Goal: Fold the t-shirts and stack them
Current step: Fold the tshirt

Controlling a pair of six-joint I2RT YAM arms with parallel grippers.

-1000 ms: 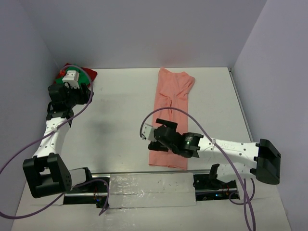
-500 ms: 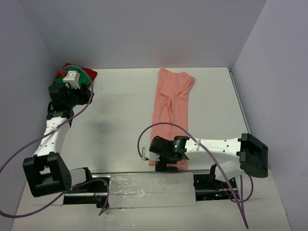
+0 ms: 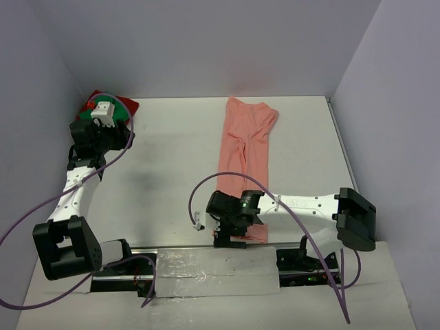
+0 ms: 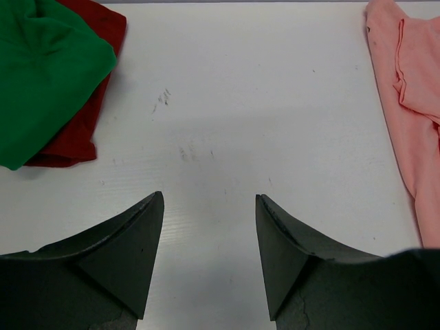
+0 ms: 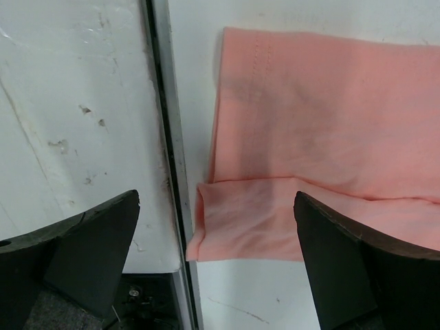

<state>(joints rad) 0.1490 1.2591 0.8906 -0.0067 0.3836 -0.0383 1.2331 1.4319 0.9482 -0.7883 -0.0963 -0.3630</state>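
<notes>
Lower centre: right tool (image 5: 216,206) released, jaws wide over near hem of salmon-pink t-shirt (image 3: 244,155), which stretches toward upper centre. Upper left: left tool (image 4: 210,199) released above bench (image 4: 227,103), green t-shirt (image 4: 41,69) atop dark red t-shirt (image 4: 103,27) just beyond.

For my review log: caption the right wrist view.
Open right gripper above a corner of the salmon-pink t-shirt at the table edge.
</notes>
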